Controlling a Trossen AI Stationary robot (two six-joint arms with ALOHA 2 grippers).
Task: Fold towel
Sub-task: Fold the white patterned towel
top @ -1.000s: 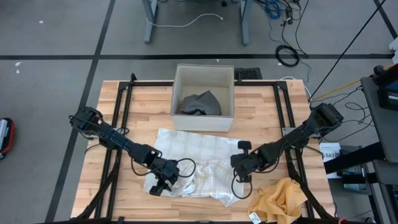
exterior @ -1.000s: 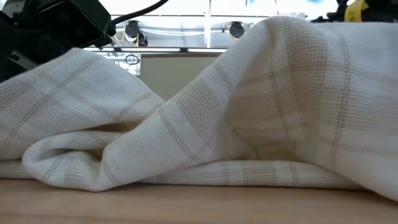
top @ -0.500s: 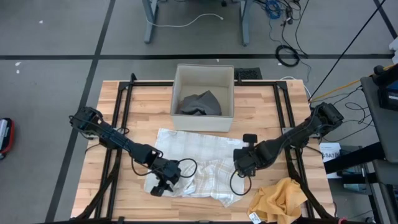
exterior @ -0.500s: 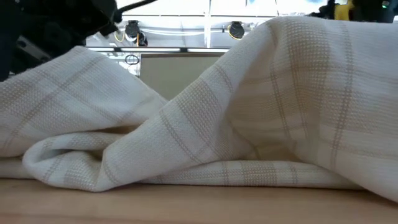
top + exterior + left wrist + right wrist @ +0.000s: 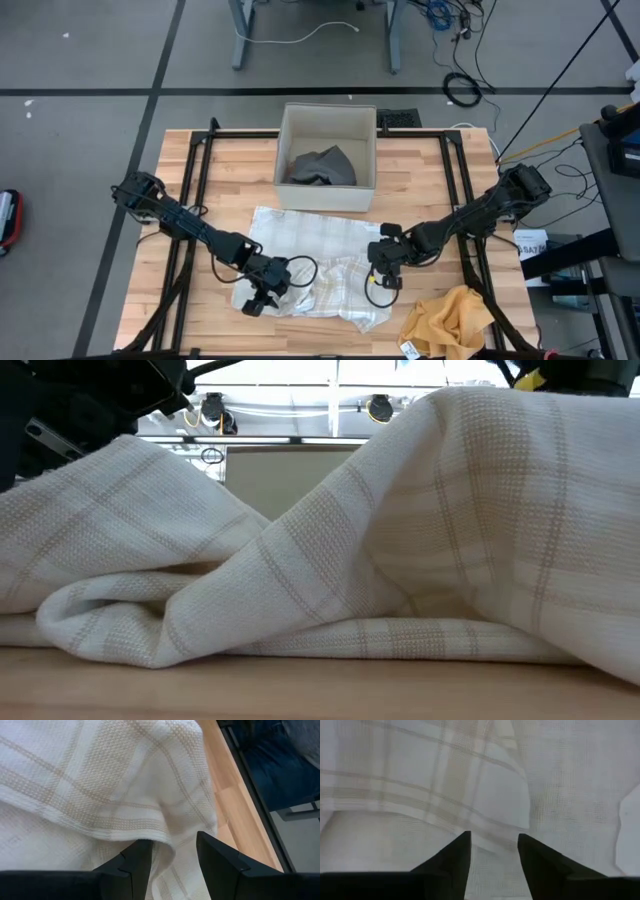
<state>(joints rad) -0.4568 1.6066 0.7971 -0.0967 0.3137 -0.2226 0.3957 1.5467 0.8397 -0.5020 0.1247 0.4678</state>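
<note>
Because the towel (image 5: 320,262) in front of the bin (image 5: 326,157) looks light, soft and floppy, pinch it at a hem, where the left gripper (image 5: 169,854) and right gripper (image 5: 494,845) both stand spread over cloth.

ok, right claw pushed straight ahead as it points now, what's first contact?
Most likely the towel. The right claw stands open, and its wrist view shows only plaid cloth ahead, a raised fold crossing the line. How near that fold sits is unclear.

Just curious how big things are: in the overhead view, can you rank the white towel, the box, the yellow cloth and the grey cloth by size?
1. White towel, crumpled, covers the most table.
2. Box.
3. Yellow cloth.
4. Grey cloth, bunched inside the box; it looks close to the yellow cloth, so their order is unsure.
</note>
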